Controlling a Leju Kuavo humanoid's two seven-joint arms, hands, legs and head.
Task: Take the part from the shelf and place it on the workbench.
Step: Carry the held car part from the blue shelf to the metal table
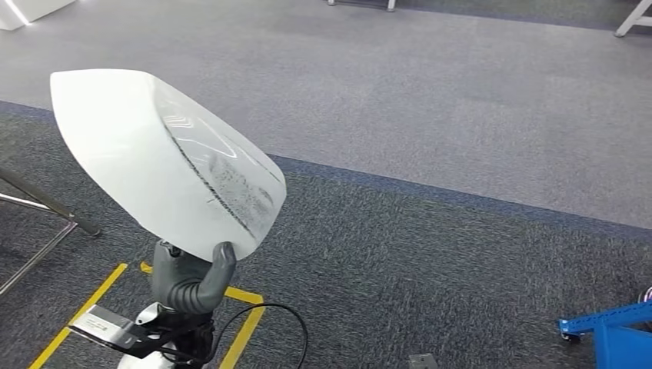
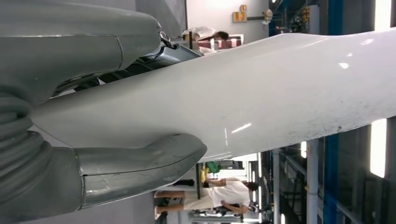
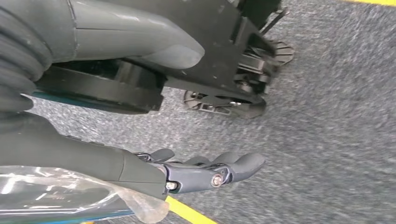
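Over on the left of the head view, a bare metal frame (image 1: 38, 211) stands on the dark carpet (image 1: 400, 261), just beside the yellow tape lines (image 1: 84, 311) marked on the floor. And there is the left hand (image 1: 188, 278), rising right above that yellow tape, grey thumb pressed up against the lower edge of the big white part (image 1: 154, 157). The part is held aloft, well clear of the carpet, a smooth curved white shell with a dusting of dark speckle along its right-facing side, tilted so its broad end leans up and to the left of the hand. From the left wrist view the grip is plain: the thick thumb (image 2: 140, 161) clamps one face of the part (image 2: 261, 93), the darker fingers wrap the other face, and the shell is squeezed between them; people in white stand far behind the part in a workshop. Right of the part in the head view, a dark blue border strip (image 1: 461, 196) splits the dark carpet from the lighter grey carpet (image 1: 400, 84) beyond it, and farther right still, low at the edge, sits a blue metal frame (image 1: 611, 327). The right hand (image 3: 205, 170) hangs low over the carpet, far from the part, fingers loosely apart and gripping nothing, with a yellow tape strip (image 3: 189, 212) just beside it.
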